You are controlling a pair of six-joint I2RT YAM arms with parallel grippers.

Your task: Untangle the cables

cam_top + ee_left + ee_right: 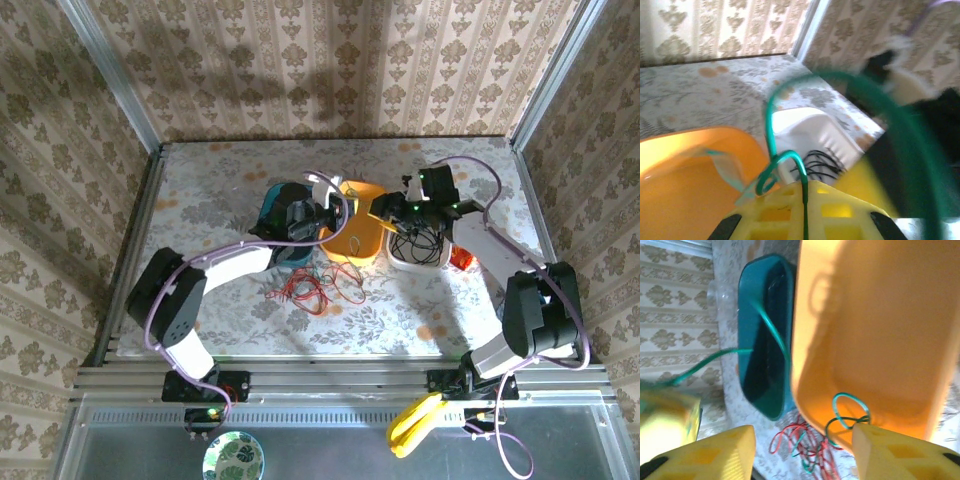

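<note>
The green cable (767, 117) is clamped between the closed yellow fingers (840, 210) of the left gripper (805, 192). From the jaws it is led up through a small loop and then carried in a wide, blurred arc toward the right of the left wrist view. In the right wrist view the green cable (771, 326) is seen stretched across the opening of the teal bin (747, 300). A small green loop is also seen there at the rim of the orange bin (865, 315), just beside one finger of the right gripper (802, 432).

The red cables (315, 290) are left in a loose tangle on the worktop (230, 190), in front of the teal and orange bins. In the right wrist view, green strands are seen mixed into the red cables (790, 440). From above, these strands are too fine to be told apart.

The black cables (412, 240) are coiled inside the white bin (425, 262). The same black cables (820, 162) are seen in the left wrist view, beyond the orange bin.

The right gripper is released: its two yellow fingers are held well apart and nothing is gripped between them. The grip of the left gripper is read from its own wrist view; from above, the strand at its jaws cannot be made out.

In the top external view the three bins are set side by side in a row, with teal at the left, orange in the middle and white at the right. There the left gripper (322, 215) is placed over the left edge of the orange bin. The right gripper (388, 208) is placed where the orange and white bins meet.
</note>
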